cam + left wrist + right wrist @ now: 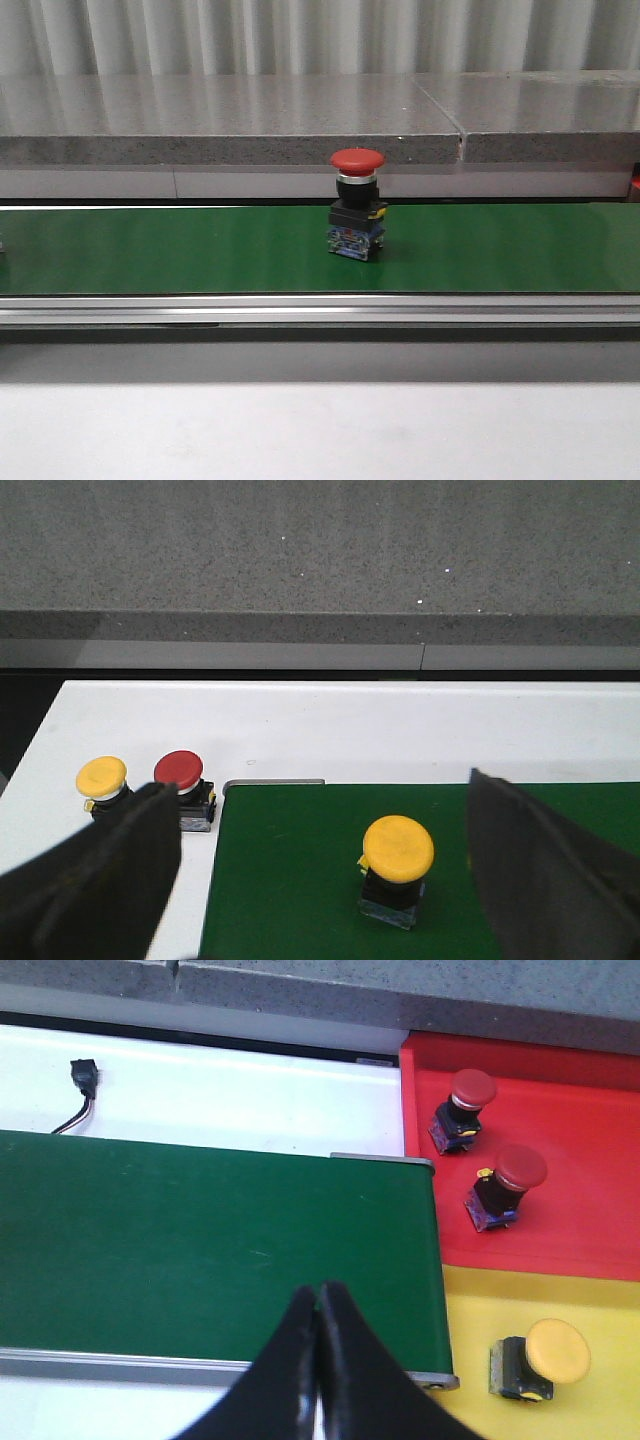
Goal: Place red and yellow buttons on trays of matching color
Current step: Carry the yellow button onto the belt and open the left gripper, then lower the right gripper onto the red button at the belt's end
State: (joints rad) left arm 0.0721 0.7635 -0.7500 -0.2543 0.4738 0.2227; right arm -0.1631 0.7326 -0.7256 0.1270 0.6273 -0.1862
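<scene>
A red button (357, 215) stands upright mid-belt in the front view, with no gripper near it. In the left wrist view a yellow button (396, 870) sits on the green belt (300, 880) between my left gripper's (325, 870) wide-open fingers (100, 870). Off the belt's end, a yellow button (103, 783) and a red button (184, 786) rest on the white table. My right gripper (319, 1295) is shut and empty over the belt's other end. Beside it, the red tray (580, 1210) holds two red buttons (462, 1105) (506, 1186); the yellow tray (480, 1305) holds a yellow button (540, 1358).
The green conveyor belt (180, 250) runs across the table with a metal rail (300, 310) along its near edge. A grey stone ledge (220, 115) lies behind it. A small black plug with a cable (82, 1082) rests on the white surface past the belt.
</scene>
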